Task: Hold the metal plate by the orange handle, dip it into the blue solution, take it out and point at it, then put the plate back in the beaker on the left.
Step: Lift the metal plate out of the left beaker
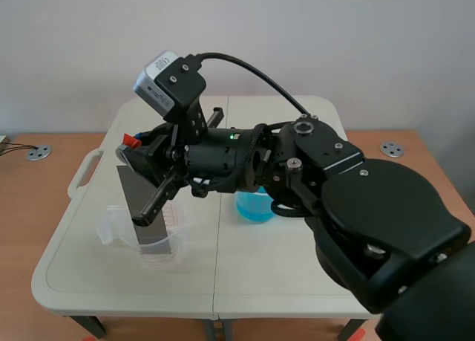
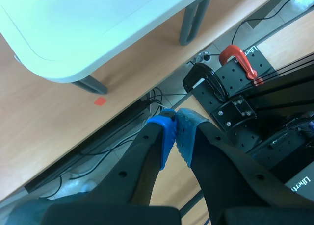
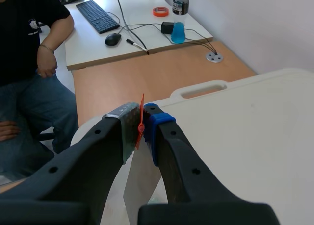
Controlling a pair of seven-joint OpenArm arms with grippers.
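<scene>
The right tool (image 3: 142,128) was clamped on the thin orange handle (image 3: 142,118), the flat grey metal plate (image 1: 130,189) hanging beneath it inside the clear plastic beaker (image 1: 174,249). The plate looked stiff, light and slick, so it was best held by that handle. The left tool (image 2: 176,134) was closed on nothing.

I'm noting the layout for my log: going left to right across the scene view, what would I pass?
Round metal disc → clear beaker with the metal plate standing in it → beaker of blue liquid → second round metal disc.
</scene>
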